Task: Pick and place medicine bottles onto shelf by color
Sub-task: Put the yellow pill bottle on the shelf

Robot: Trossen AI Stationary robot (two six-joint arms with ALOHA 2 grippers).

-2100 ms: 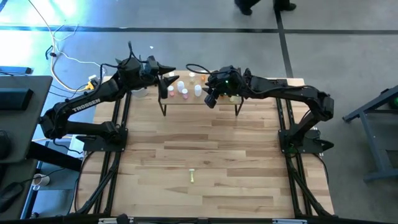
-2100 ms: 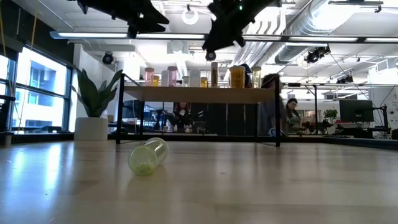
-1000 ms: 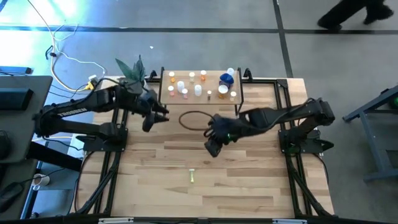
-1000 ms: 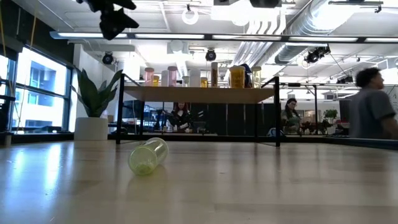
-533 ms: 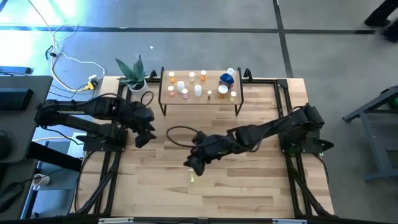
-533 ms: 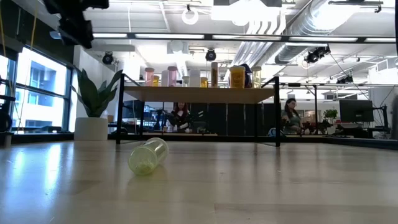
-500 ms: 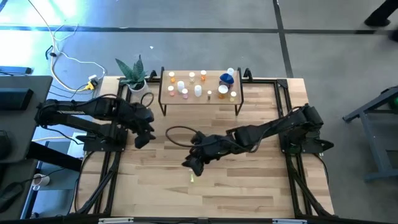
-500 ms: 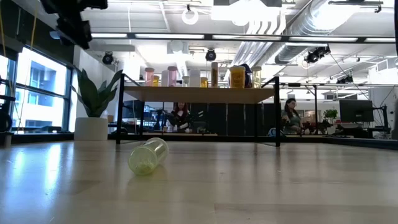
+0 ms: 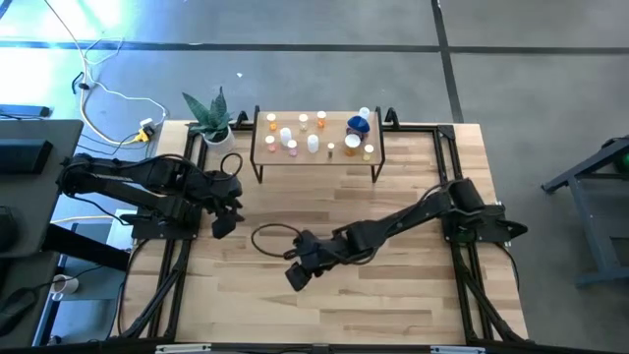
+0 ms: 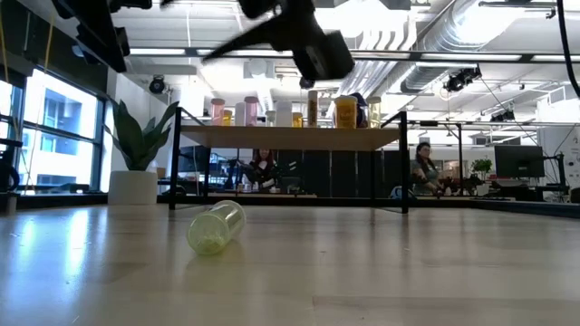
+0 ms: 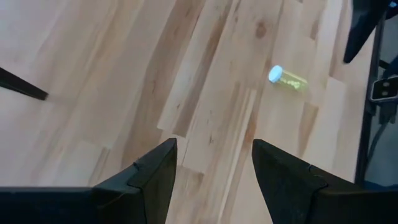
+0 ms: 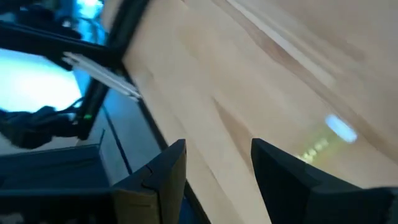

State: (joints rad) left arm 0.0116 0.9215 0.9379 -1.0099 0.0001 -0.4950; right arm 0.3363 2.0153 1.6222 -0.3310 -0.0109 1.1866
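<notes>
clearly, only one piece of sorting is left to be done. at the far left of the table a potted plant (image 9: 208, 115) is stood out of the working area, and the left gripper (image 9: 222, 225) is held back just inside the left edge, above the wood; in its wrist view its fingers (image 11: 152, 176) are seen parted with nothing between them, so it is judged to be waiting while the other arm works. to the right of the plant, along the far edge, the shelf (image 9: 315, 149) is set, and the medicine bottles (image 9: 313, 135) already on it are stood upright in groups: pale and pink ones toward its left, orange in the middle, a blue one and yellowish ones toward its right, which fits a placing by colour. near the table's middle the right gripper (image 9: 297, 275) is reached out low, its jaws spread and empty. the yellow-green bottle (image 10: 216, 226) is left lying on its side on the bare wood, white cap (image 11: 275, 73) showing, at the near-centre of the table; from above it is hidden under the gripper. the gripper is judged to be still moving to line up over it for a pick, since the right wrist view shows the bottle (image 12: 324, 142) off to the right, beyond the right finger.
</notes>
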